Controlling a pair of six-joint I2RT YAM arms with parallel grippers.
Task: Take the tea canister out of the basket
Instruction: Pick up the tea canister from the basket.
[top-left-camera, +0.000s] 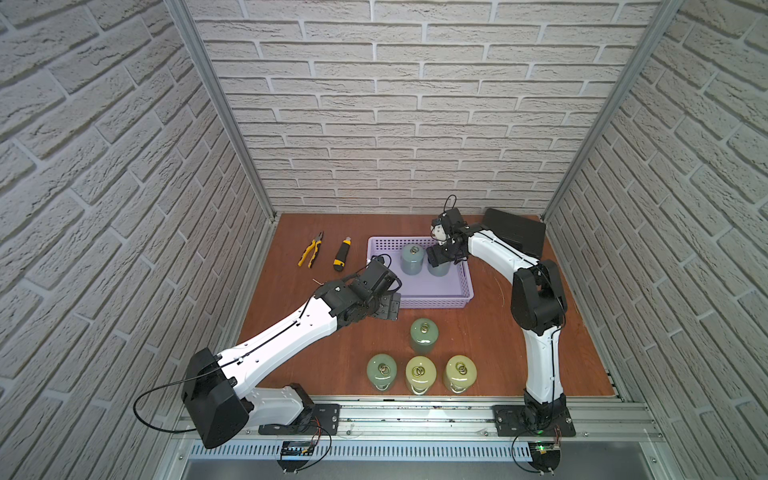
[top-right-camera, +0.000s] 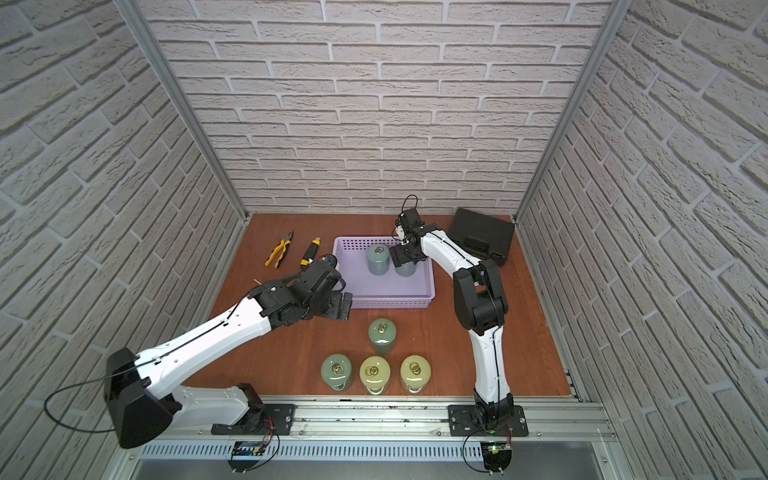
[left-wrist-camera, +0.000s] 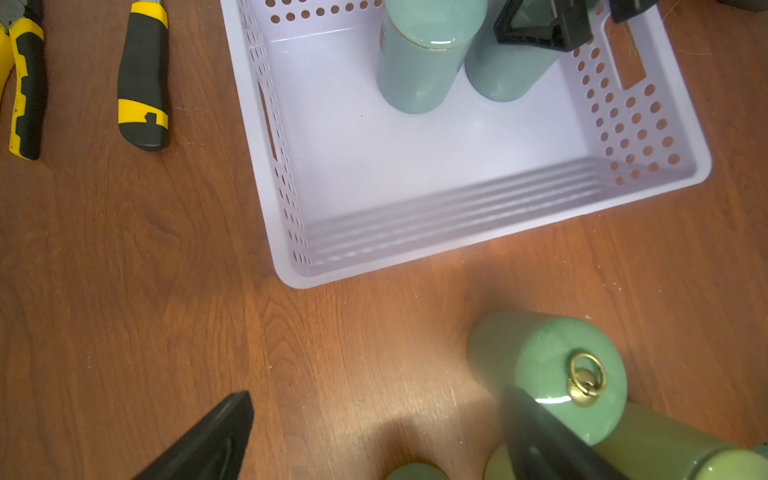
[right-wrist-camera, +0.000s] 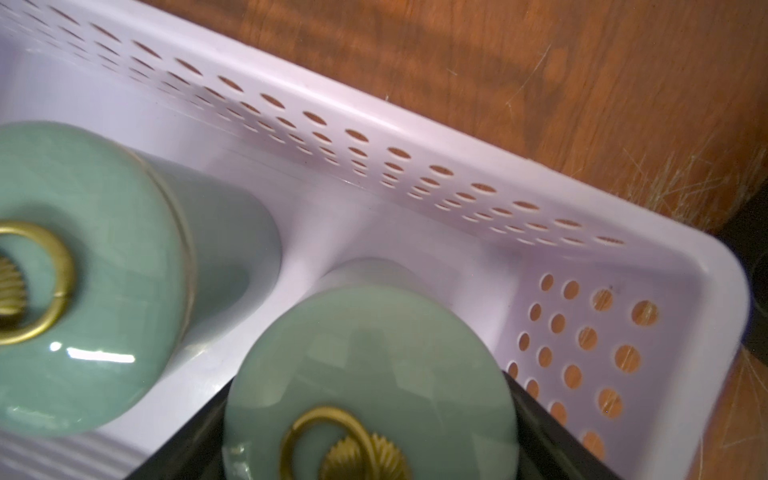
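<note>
The right gripper (right-wrist-camera: 368, 384) is lowered into the basket (top-left-camera: 419, 303), at its far right corner. Its black fingers (right-wrist-camera: 552, 449) are set on opposite sides of the domed lid of a pale green tea canister (top-left-camera: 439, 270). The lid fills almost the whole gap between them. The pads are being closed onto the lid. The canister is seen upright on the basket floor, directly under the gripper, with its brass ring handle lying between the fingers. Just beside it, toward the middle of the far wall, a second canister (top-left-camera: 411, 259) is stood upright, untouched.

The left gripper (left-wrist-camera: 374, 436) is spread wide and nothing is held in it. It is hung over the table (top-left-camera: 482, 332) just outside the basket's near left corner.

Four more canisters are set on the table nearer the robot: one (top-left-camera: 424, 334) alone, and three (top-left-camera: 420, 372) in a row nearer still. Pliers (top-left-camera: 311, 249), a utility knife (top-left-camera: 341, 254) and a black case (top-left-camera: 515, 230) are laid toward the back wall.
</note>
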